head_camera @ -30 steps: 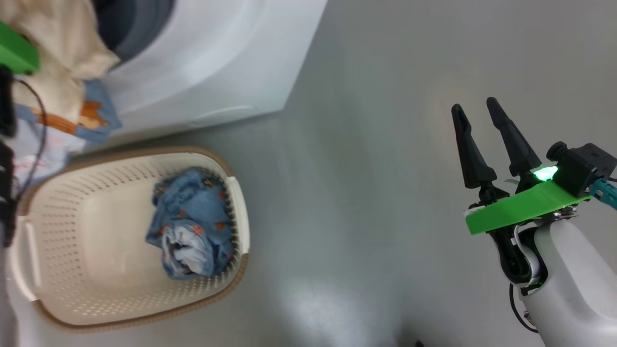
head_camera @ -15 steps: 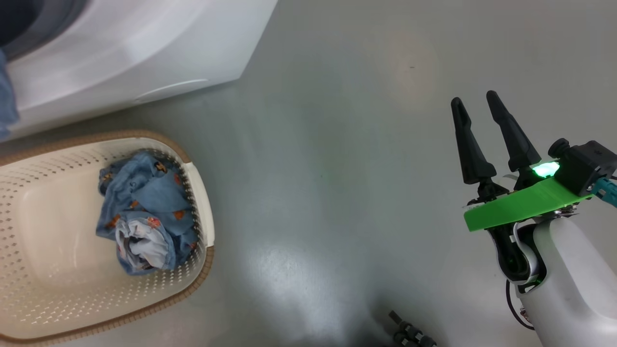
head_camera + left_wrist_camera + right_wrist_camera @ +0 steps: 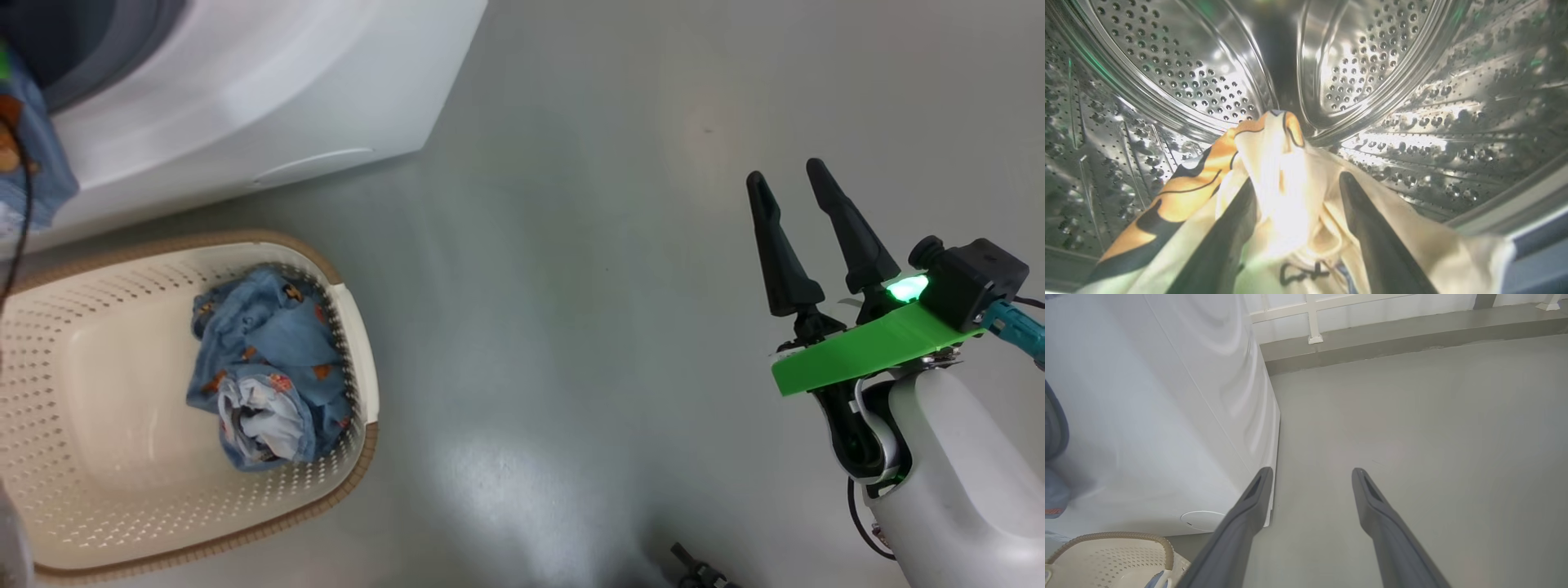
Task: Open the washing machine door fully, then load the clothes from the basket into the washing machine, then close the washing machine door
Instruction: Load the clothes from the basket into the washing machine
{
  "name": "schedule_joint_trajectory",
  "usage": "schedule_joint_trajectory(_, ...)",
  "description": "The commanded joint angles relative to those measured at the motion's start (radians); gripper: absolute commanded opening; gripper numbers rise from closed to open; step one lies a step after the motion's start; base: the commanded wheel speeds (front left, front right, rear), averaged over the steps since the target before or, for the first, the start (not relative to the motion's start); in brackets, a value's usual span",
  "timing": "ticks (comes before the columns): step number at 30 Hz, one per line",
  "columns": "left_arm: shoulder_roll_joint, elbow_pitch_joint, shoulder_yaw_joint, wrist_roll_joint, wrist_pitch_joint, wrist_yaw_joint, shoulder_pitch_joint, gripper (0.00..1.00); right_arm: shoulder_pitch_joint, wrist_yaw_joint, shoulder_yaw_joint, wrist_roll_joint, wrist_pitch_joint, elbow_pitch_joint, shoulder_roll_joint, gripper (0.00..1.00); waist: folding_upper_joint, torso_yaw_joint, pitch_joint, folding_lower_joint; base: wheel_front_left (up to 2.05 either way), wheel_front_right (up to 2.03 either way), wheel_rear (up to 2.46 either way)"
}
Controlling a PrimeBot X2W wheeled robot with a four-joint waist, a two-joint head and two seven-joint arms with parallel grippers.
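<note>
In the left wrist view my left gripper [image 3: 1297,179] is inside the washing machine's steel drum [image 3: 1392,81]. Its fingers are spread open, and the cream garment with the orange print [image 3: 1208,171] lies bunched between and over them. A blue edge of that garment [image 3: 28,155] hangs at the machine's opening. The light blue garment [image 3: 261,367] lies crumpled in the basket [image 3: 359,343] on the floor in front of the white washing machine [image 3: 245,98]. My right gripper [image 3: 784,170] hovers open and empty over the floor, far right of the basket. The washing machine door is out of view.
Bare grey floor [image 3: 571,286] stretches between the basket and my right arm. In the right wrist view the machine's side panel [image 3: 1147,416] stands to the left of the fingers, the basket rim [image 3: 1118,537] sits at the bottom left, and a low ledge with white railing [image 3: 1372,339] runs along the back.
The head camera has swung, shifting the whole picture. The cream garment that hung in front of the opening a second ago now shows only a blue edge there. The right gripper keeps its pose.
</note>
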Motion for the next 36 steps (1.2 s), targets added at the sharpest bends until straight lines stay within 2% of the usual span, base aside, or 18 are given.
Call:
schedule_joint_trajectory(1,0.036,-0.009,0.004,0.001,0.000,-0.004,-0.009,1.00,0.010,0.007,0.015,-0.004,-0.008,-0.013,-0.015,1.00,0.0000,0.009,-0.020,0.0001,0.00,0.00,0.00)
schedule_joint_trajectory(10,0.003,0.075,0.029,-0.044,-0.019,-0.033,0.044,1.00,0.002,0.007,0.041,0.009,-0.008,0.008,-0.024,1.00,0.0000,0.026,-0.117,0.0001,0.00,0.00,0.00)
schedule_joint_trajectory(20,-0.011,-0.030,0.042,-0.024,-0.020,-0.042,0.220,1.00,0.020,0.007,0.041,0.026,-0.008,0.032,-0.029,1.00,0.0000,0.064,-0.241,0.0001,0.00,0.00,0.00)
schedule_joint_trajectory(36,-0.076,-0.231,0.076,0.010,-0.020,-0.054,0.529,1.00,0.084,0.007,0.036,0.049,-0.008,0.074,-0.043,1.00,0.0000,0.133,-0.436,0.0001,0.00,0.00,0.00)
